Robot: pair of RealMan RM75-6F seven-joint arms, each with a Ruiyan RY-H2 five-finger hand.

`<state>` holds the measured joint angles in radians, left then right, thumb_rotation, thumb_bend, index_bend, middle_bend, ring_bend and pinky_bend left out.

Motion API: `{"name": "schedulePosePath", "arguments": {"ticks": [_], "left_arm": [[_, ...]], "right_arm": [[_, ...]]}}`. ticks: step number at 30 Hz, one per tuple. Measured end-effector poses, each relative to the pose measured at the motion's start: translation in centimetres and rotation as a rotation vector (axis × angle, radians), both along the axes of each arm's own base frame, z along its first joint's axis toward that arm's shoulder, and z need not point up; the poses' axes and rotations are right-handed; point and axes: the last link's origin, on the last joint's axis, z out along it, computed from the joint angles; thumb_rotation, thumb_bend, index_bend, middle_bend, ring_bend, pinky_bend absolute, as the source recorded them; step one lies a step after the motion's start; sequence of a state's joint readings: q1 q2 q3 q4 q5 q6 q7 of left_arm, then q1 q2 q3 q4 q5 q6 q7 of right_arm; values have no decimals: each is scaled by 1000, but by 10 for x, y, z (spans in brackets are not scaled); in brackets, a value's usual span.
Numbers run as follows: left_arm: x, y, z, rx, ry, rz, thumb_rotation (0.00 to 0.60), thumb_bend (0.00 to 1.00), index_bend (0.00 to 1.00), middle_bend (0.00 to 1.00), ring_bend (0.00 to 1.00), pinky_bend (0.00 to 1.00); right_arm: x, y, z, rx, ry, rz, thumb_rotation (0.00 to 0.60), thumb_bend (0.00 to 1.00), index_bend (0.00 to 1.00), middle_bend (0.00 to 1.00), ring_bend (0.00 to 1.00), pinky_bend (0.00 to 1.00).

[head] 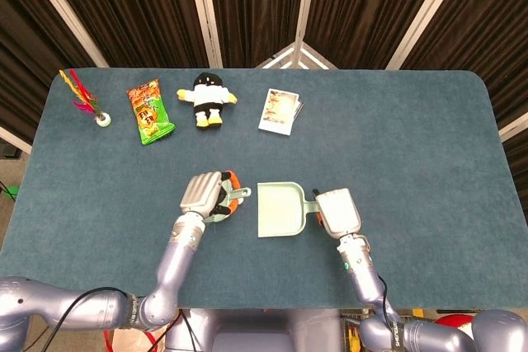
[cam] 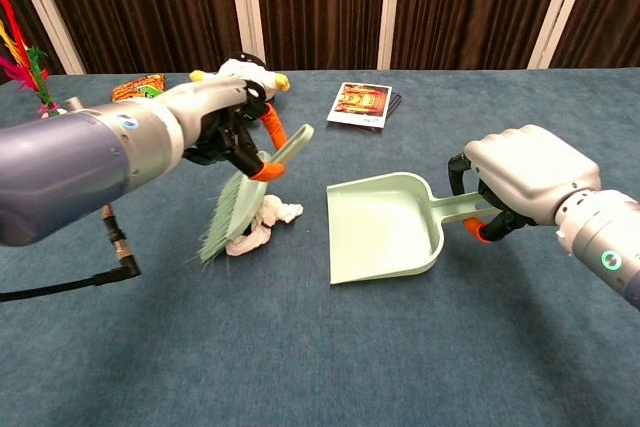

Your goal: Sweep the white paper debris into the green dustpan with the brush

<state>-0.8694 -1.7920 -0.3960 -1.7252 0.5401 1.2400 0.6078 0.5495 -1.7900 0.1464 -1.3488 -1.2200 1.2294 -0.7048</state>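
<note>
My left hand (cam: 222, 127) (head: 204, 192) grips the pale green brush (cam: 242, 196) by its handle, held up and tilted so the bristles point down at the table. The white paper debris (cam: 262, 225) lies just under and right of the bristles; in the head view my hand hides it. The green dustpan (cam: 383, 235) (head: 279, 209) lies flat to the right of the debris, its open mouth facing the debris. My right hand (cam: 523, 182) (head: 338, 213) holds the dustpan's handle.
Along the far side lie a feather shuttlecock (head: 91, 102), a green snack bag (head: 149, 111), a black and white plush toy (head: 208, 98) and a small booklet (head: 280, 110). A black cable (cam: 95, 272) hangs from my left arm near the table.
</note>
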Motion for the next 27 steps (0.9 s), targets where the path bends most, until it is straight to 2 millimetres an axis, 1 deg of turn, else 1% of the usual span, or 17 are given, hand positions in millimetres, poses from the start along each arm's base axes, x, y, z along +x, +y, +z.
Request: {"name": "schedulePosePath", "arguments": {"ticks": [8,12,15,21,27], "left_arm": [[28,-2,-19,-18,-72,-8,600,624,790,1000,1000,1000],[45,-6,-28,-26,-116,-14,600,623,790,1000,1000,1000],[62,-7,-35,-16,-142,-36,600,621,789,1000,1000,1000],[92,-8,-42,-2,-208,-75,600,594,782,1000,1000,1000],[111,-9,-44,12,-287,-115,600,561,777,1000,1000,1000]], "right_arm": [[-1,-1,4,-6,-10,-7,600,486,873,929,978,897],[-2,-1,6,-9,-16,-17,600,486,873,928,978,897],[-3,-1,8,-11,-18,-20,600,486,873,929,978,897],[-4,-2,13,-22,-16,-19,600,486,873,929,978,897],[-6,-2,17,-24,-7,-18,600,486,873,928,978,897]]}}
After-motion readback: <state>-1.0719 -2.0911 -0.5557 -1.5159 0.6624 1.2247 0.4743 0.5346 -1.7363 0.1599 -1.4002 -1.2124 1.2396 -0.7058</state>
